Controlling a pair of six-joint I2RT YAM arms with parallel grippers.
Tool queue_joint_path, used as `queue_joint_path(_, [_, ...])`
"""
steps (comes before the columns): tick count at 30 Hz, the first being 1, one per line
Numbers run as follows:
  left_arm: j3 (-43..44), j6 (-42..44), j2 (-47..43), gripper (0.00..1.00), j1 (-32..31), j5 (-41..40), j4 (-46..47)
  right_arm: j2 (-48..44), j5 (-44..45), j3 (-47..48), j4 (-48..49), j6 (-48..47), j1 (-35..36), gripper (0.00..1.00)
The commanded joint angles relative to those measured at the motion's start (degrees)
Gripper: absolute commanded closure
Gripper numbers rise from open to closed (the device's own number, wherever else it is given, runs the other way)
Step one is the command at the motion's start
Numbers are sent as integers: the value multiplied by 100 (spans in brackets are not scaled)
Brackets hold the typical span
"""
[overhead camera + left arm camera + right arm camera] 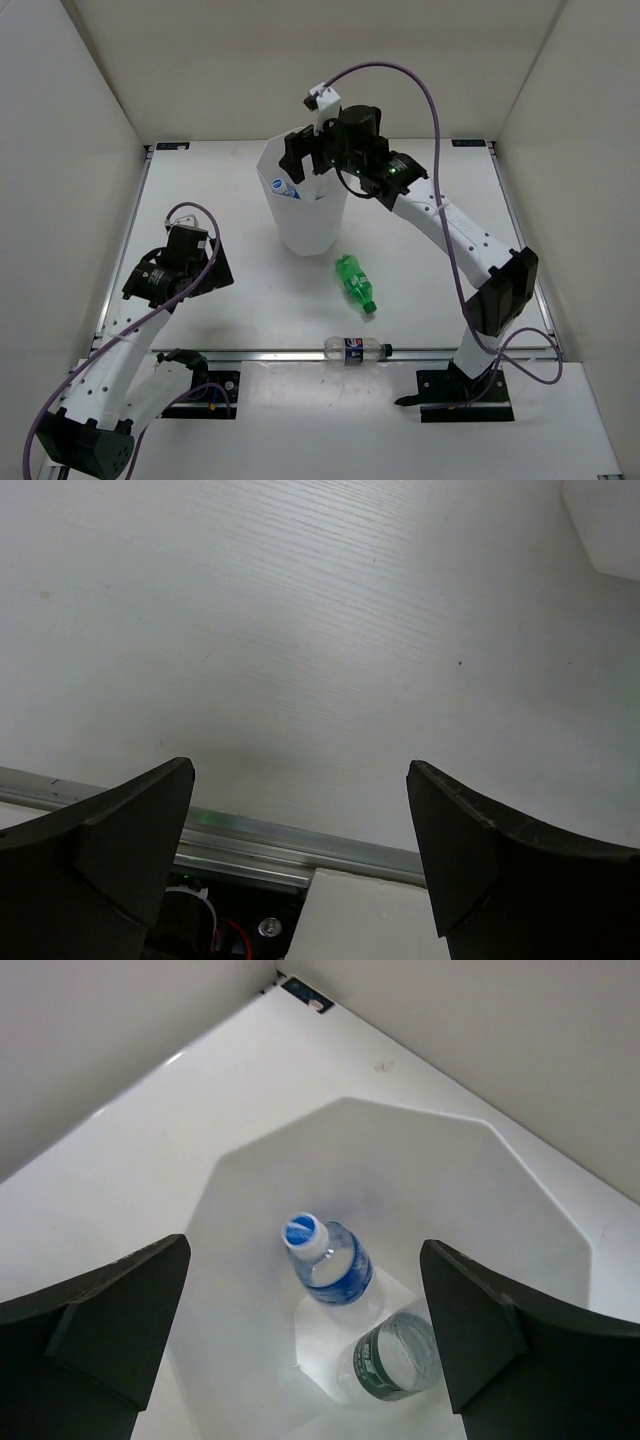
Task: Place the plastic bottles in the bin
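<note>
Right jaws wide and empty, hanging over the mouth of the bin (305,225) at mid-back of the desk (430,270). Two bottles are inside: blue-label bottle (335,1265) leaning cap-up, dark-green-label bottle (395,1360) just beside it. Green bottle (355,282) lies on the desk near the bin, front-right of it. Blue-red-label bottle (355,349) lies on its side at the near desk edge, along the rail (250,352). Left jaws wide and empty, over bare desk at left, well apart from all bottles.
</note>
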Motion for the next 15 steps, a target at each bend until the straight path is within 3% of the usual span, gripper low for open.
queue_joint_path(1, [50,73,-63,2,-74,149,90,-725,63,166,161,-24,-23,2])
queue_joint_path(7, [269,90,51,1,-162,79,72,-2217,643,-1501,-85,125,-242,1])
queue_joint_path(15, [525,134,385,2,-197,149,327,-3933,590,-4157,-648,1100,-858,1])
